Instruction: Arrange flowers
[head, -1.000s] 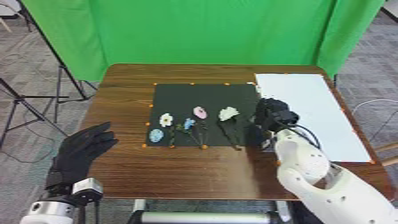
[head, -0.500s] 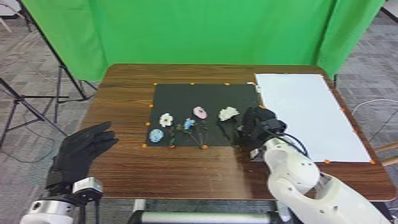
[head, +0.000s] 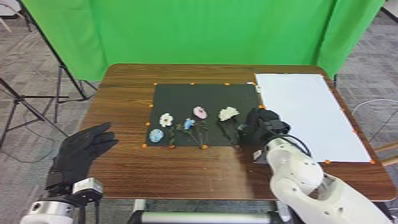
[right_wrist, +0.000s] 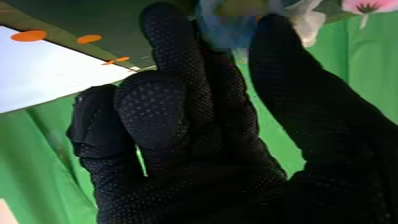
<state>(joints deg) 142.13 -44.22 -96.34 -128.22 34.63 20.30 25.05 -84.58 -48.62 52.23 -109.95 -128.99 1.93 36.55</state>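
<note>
The right hand (head: 263, 122) is low over the edge of the black mat (head: 178, 92). It is unclenched: the thumb stands away from the fingers, some of which reach out nearly straight while others bend toward the palm. A blurred blue shape (right_wrist: 233, 30) shows in the gap between the thumb's tip and the fingers; whether they touch it, I cannot tell.

Nearest to the right hand, just beside it toward the left hand (head: 78, 150), lies the cream flower (head: 228, 113), its head a little farther forward than the knuckles and its dark stem running back close to the glove. Whether the glove touches that stem is hidden. Farther from the right hand on the same side come the pink flower (head: 200, 112), the small blue flower (head: 189, 123) and the white flower (head: 166, 119). The pale blue flower (head: 156, 135) lies the farthest from it. A white sheet (head: 302, 100) lies on the right hand's other side.

The left hand is well apart from the blooms, its fingers loosely extended and nothing in its grasp. The pale blue flower is the closest one to it.
</note>
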